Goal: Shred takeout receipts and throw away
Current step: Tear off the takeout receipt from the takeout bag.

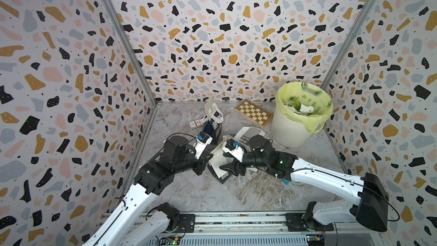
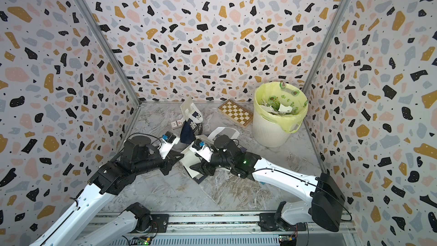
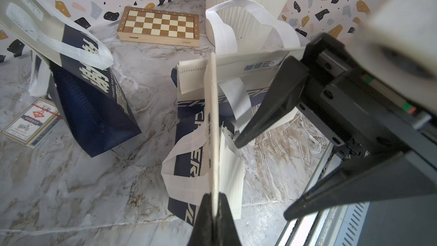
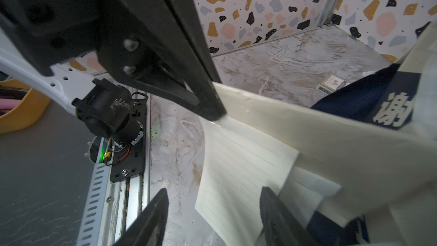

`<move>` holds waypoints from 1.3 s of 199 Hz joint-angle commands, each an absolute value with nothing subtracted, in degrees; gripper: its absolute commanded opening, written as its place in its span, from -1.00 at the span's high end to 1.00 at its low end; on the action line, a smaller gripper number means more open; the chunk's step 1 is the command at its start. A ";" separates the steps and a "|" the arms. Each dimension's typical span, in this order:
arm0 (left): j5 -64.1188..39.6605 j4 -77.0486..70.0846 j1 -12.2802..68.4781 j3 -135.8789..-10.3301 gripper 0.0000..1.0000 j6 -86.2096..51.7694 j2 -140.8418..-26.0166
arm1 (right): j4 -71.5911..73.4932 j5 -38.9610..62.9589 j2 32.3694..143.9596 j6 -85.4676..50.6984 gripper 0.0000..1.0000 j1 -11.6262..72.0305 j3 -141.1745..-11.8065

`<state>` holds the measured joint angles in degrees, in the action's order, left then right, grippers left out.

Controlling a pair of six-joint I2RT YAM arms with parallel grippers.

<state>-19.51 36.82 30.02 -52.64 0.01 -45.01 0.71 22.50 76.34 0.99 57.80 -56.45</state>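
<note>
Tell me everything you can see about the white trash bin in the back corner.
The trash bin is a white, ribbed, plastic-looking bucket standing upright in the far right corner of the table. A pale yellow-green liner printed with avocados folds over its rim, one handle loop hanging outside. Torn white paper scraps lie inside. The chessboard sits close beside it.

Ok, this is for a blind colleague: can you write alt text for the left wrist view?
The left gripper pinches the cream rim, seen edge-on, of a navy-and-white bag on a marble table. The right gripper hangs open beside it.
</note>
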 commanded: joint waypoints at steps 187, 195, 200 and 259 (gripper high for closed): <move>-30.92 23.19 30.17 -47.12 1.00 -2.53 -42.13 | -0.24 23.83 73.09 0.56 -0.02 57.47 -57.95; -31.52 22.59 30.17 -47.10 1.00 -2.79 -42.08 | 0.04 24.23 72.78 0.45 0.03 57.27 -57.68; -32.00 22.43 30.16 -47.07 1.00 -3.06 -42.14 | 0.09 24.40 72.63 0.32 0.05 57.10 -57.58; -33.37 23.03 30.15 -47.73 1.00 -3.55 -43.11 | 0.83 23.95 70.95 -1.15 0.29 55.47 -56.91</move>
